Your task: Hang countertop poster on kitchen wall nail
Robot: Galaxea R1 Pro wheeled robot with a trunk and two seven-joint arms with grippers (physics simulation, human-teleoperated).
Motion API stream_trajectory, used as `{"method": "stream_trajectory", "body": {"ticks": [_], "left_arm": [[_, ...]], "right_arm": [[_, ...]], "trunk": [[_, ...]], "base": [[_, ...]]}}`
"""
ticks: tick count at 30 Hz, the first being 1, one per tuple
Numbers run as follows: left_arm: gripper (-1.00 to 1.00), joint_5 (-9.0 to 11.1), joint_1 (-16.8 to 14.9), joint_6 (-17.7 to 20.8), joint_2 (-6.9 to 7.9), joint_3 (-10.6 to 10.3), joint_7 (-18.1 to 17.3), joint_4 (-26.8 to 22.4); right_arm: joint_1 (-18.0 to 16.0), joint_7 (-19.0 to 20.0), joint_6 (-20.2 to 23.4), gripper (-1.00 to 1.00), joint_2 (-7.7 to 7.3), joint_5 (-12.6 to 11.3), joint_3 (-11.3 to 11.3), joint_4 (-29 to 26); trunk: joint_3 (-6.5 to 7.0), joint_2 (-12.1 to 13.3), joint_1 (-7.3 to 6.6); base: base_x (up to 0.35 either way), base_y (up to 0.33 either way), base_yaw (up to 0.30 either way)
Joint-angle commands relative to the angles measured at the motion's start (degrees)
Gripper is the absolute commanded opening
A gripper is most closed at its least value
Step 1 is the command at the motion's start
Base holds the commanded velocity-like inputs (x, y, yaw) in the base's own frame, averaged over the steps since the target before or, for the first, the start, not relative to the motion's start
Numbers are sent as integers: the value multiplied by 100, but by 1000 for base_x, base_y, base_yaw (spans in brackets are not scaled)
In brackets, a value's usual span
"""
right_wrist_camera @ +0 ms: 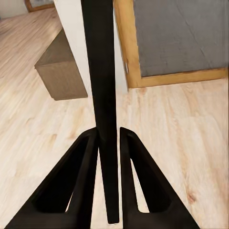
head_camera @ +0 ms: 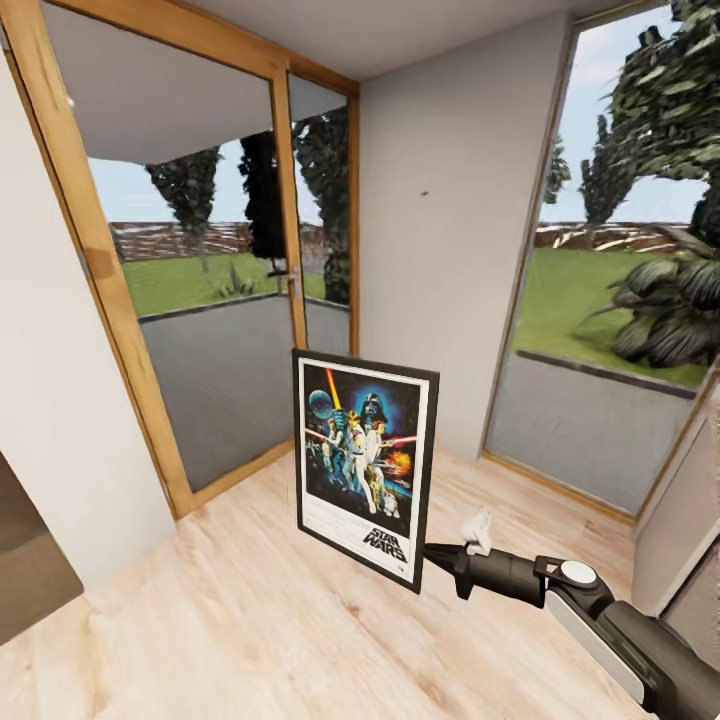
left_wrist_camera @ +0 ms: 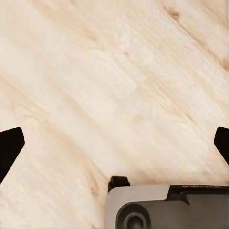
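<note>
Currently: right end effector [right_wrist_camera: 109, 143] pinching poster [head_camera: 362, 462] edge | left end effector [left_wrist_camera: 114, 143] spread, fingertips cropped | wall nail [head_camera: 422, 192] faint

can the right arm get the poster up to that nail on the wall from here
Probably not yet. The right gripper holds the poster by its lower corner, well below and short of the wall nail. Nothing stands between; it likely needs to move closer and lift.

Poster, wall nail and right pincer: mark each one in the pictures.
Poster [head_camera: 362, 465]: head view, on the blue picture area.
Wall nail [head_camera: 423, 192]: head view, the dark speck on the grey wall.
Right pincer [right_wrist_camera: 109, 143]: right wrist view, midway between the fingertips, shut on the poster's edge.
</note>
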Motion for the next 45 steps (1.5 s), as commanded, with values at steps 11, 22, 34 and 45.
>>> {"method": "stream_trajectory", "body": {"ticks": [11,22,34,45], "left_arm": [[100,5,1,43,-2,14,-30,-13],[100,5,1,42,5,14,-34,-13],[100,5,1,43,5,14,-38,-13],[100,5,1,43,7,14,-38,-13]], "right_arm": [[-13,2,51,-100,-1,-71,11,-2],[-13,-2,55,-100,0,-71,11,5],[-13,-2,57,-100,0,-71,11,5],[-12,-2,57,-100,0,-72,11,5]], "trunk": [[-3,-12,7],[-3,-12,7],[-3,-12,7],[-3,-12,7]], "base": [[297,200,-123],[310,176,-15],[310,182,-215],[294,229,-236]]}}
